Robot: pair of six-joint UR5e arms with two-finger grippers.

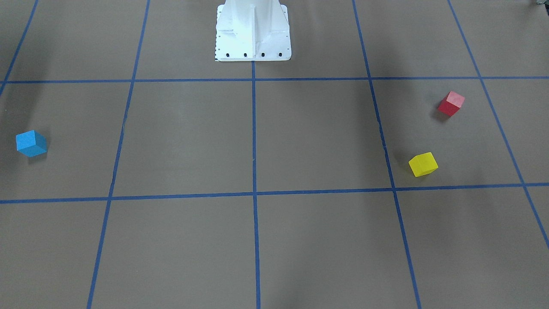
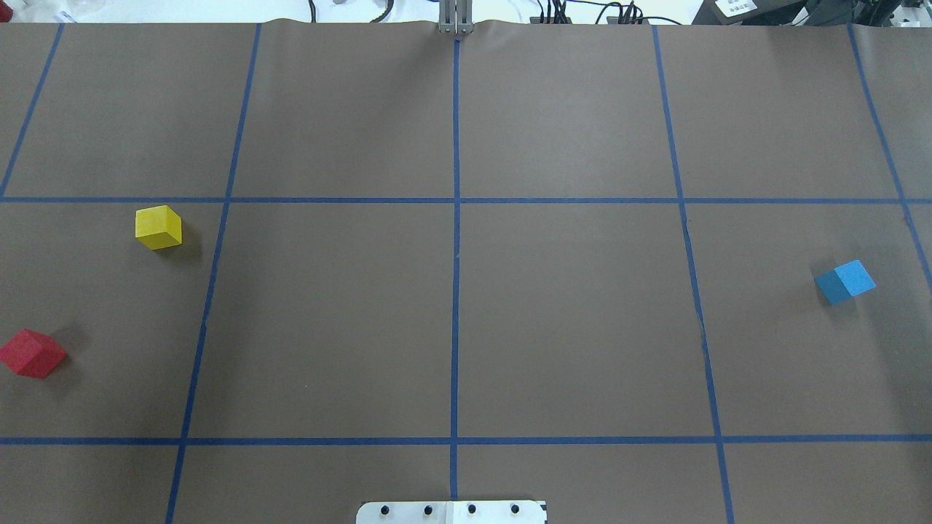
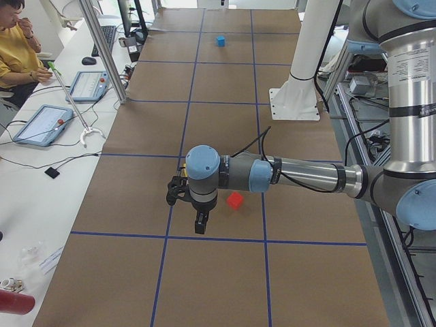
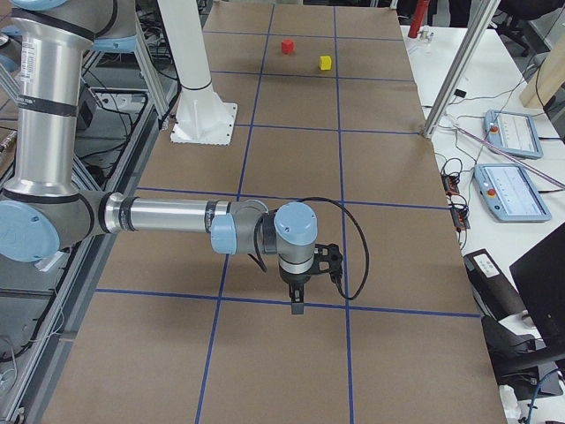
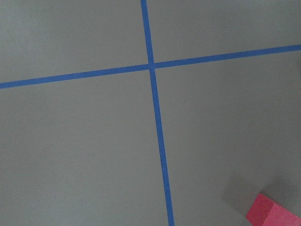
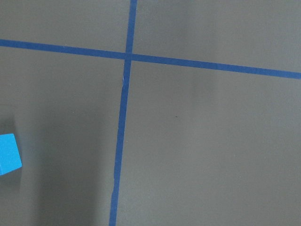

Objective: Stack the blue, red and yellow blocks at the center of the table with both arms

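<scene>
Blue block (image 2: 844,282) far R; red block (image 2: 32,354), yellow block (image 2: 158,227) far L.

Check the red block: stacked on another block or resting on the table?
On the table, unstacked. The red block sits alone on the table, apart from the yellow block; nothing is on it.

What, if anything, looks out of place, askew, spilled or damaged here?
Nothing stands out. The blue block, red block and yellow block each sit flat on the table, well apart and not yet stacked; no spill or damage shows.
</scene>
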